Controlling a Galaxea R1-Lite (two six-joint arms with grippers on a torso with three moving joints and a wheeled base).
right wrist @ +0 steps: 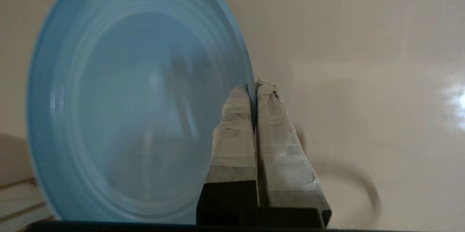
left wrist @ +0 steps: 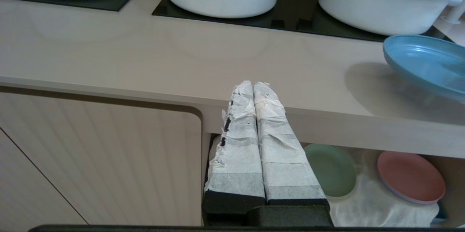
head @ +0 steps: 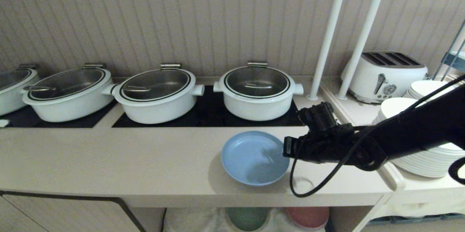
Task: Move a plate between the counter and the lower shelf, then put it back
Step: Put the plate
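Observation:
The light-blue plate (head: 254, 157) hangs slightly tilted just over the counter (head: 109, 159), near its front edge, and casts a shadow on the worktop. My right gripper (head: 285, 150) reaches in from the right and is shut on the plate's right rim. In the right wrist view its taped fingers (right wrist: 255, 85) pinch the rim of the plate (right wrist: 127, 97). The lower shelf (left wrist: 377, 203) below has a white cloth floor. My left gripper (left wrist: 253, 85) is shut and empty, parked in front of the counter's edge, out of the head view.
Several white lidded pots (head: 257, 92) stand on black hob panels behind the plate. A green plate (head: 247, 217) and a pink plate (head: 308, 216) lie on the lower shelf. To the right are two white poles (head: 328, 36), a toaster (head: 385, 74) and stacked white plates (head: 428, 159).

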